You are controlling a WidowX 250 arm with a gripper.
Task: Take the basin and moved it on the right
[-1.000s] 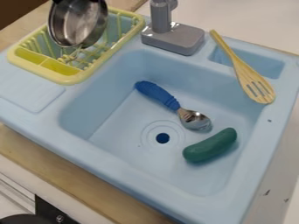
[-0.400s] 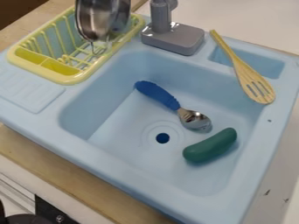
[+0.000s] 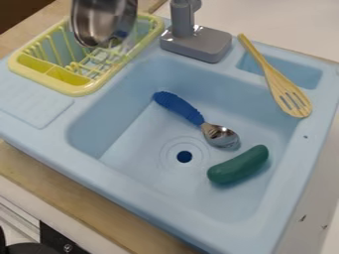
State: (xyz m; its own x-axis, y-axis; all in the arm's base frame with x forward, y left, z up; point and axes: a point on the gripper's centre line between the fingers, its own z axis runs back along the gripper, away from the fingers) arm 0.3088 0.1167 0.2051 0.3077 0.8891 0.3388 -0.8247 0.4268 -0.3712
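A shiny metal basin (image 3: 104, 24), tilted steeply on its side, is at the upper left in the camera view. It appears over the yellow dish rack (image 3: 76, 91), its top cut off by the view's upper edge. Whether its lower rim touches the rack's wires, I cannot tell. The light blue sink (image 3: 155, 198) fills the middle.
Inside the sink lie a blue-handled spoon (image 3: 179, 107) and a green cucumber-like toy (image 3: 238, 165). A grey faucet base (image 3: 197, 43) stands behind. The wooden slotted spatula (image 3: 268, 72) rests across the right rear compartment. A dark round object (image 3: 28, 249) sits at lower left.
The basin first shifted right and up over the rack, then came back a little to the left. A small black part above it has left the view's top edge.
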